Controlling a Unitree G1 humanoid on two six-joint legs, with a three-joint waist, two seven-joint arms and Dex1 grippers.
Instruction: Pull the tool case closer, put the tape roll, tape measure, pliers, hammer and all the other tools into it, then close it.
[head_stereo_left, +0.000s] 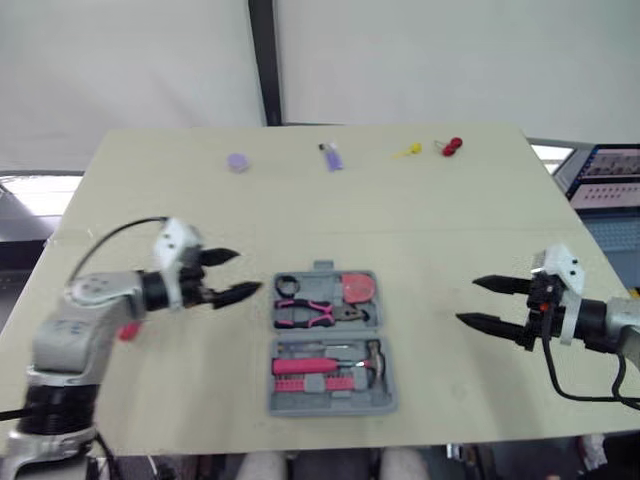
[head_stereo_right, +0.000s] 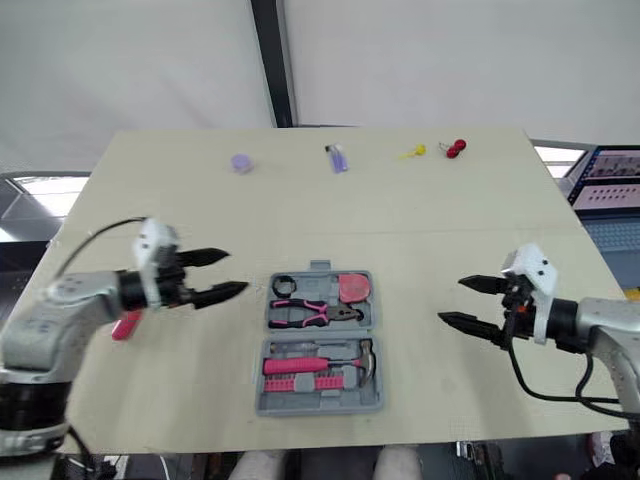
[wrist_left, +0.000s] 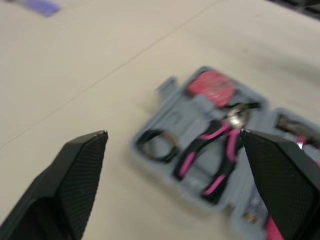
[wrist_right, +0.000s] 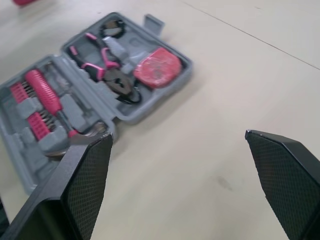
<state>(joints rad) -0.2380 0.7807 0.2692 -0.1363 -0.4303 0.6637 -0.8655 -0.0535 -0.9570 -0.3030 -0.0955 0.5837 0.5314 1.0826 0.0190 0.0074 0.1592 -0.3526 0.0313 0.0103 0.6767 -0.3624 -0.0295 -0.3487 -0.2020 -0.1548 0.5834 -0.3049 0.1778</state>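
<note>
The grey tool case (head_stereo_left: 329, 396) lies open at the table's near middle. Its far half holds a black tape roll (head_stereo_left: 288, 285), a pink tape measure (head_stereo_left: 357, 287) and pink-handled pliers (head_stereo_left: 313, 314). In the near half lie a hammer (head_stereo_left: 335, 365) and pink-handled bits. My left gripper (head_stereo_left: 248, 271) hovers open just left of the case, fingers pointing at it. My right gripper (head_stereo_left: 467, 300) is open to the right of the case, a hand's width away. A small red tool (head_stereo_right: 126, 325) lies on the table under my left forearm.
Along the far edge of the table (head_stereo_left: 430, 230) sit a purple disc (head_stereo_left: 237, 161), a purple stick (head_stereo_left: 332, 156), a yellow piece (head_stereo_left: 407, 150) and a red piece (head_stereo_left: 453, 146). An open laptop (head_stereo_left: 610, 175) stands beyond the table's right edge.
</note>
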